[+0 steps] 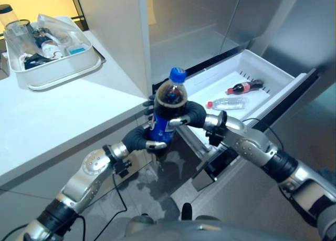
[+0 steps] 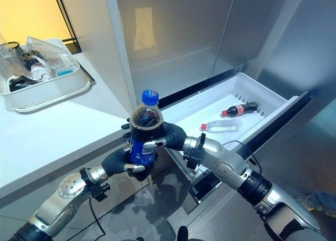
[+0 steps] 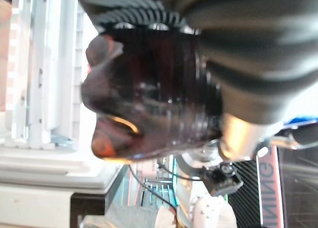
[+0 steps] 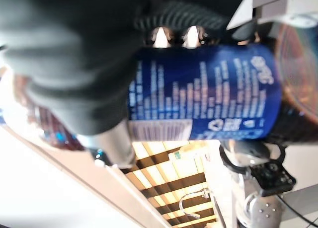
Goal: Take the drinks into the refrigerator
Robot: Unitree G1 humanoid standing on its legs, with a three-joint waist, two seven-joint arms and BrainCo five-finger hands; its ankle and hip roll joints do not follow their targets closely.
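Note:
A dark cola bottle [image 1: 169,107] with a blue cap and blue label stands upright in the air, in front of the open fridge drawer [image 1: 283,88]. My left hand [image 1: 140,139] is curled round its lower part. My right hand [image 1: 190,115] is curled round its middle from the other side. The right wrist view has the blue label [image 4: 208,101] close up, and the bottle's dark base [image 3: 149,94] is in the left wrist view. In the white drawer lie a small cola bottle [image 1: 244,86] and a clear water bottle [image 1: 227,103].
A white counter [image 1: 58,109] runs along the left, with a white tub [image 1: 52,73] of kitchen items at its far end. The grey fridge body [image 1: 210,20] rises behind the drawer. Grey floor lies below.

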